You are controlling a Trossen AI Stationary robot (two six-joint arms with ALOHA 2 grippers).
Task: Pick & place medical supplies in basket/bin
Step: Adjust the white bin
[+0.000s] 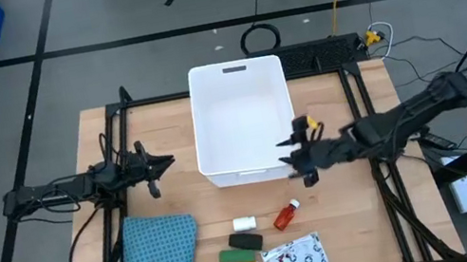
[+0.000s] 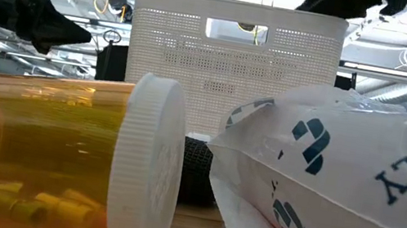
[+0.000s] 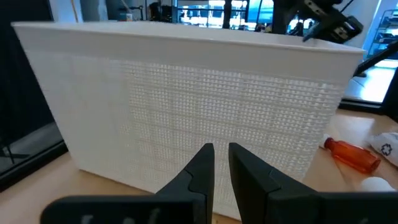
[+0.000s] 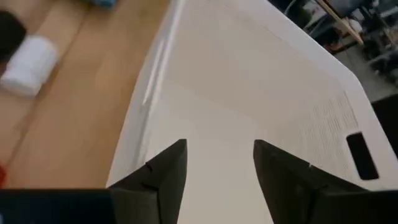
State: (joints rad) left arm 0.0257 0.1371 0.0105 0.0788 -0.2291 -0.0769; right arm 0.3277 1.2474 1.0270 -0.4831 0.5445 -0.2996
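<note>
The white bin (image 1: 243,120) stands mid-table, its inside bare in the right wrist view (image 4: 249,93). In front of it on the wood lie the supplies: white bottle (image 1: 245,223), red bottle (image 1: 287,215), black oblong (image 1: 245,241), green block (image 1: 235,257), orange vial (image 2: 31,151) and patterned packet (image 1: 295,260). My right gripper (image 1: 300,153) hangs open in the air over the bin's near right corner, tilted down, nothing between its fingers (image 4: 168,171). My left gripper (image 1: 158,168) waits left of the bin, level, fingers nearly together (image 3: 205,165), facing the bin wall (image 3: 186,106).
A teal-blue cloth (image 1: 159,255) lies on the near left of the table. Bare wood shows to the left and right of the bin. Black frame rails (image 1: 364,108) run along the table's sides. Cables and a black pad lie beyond the far edge.
</note>
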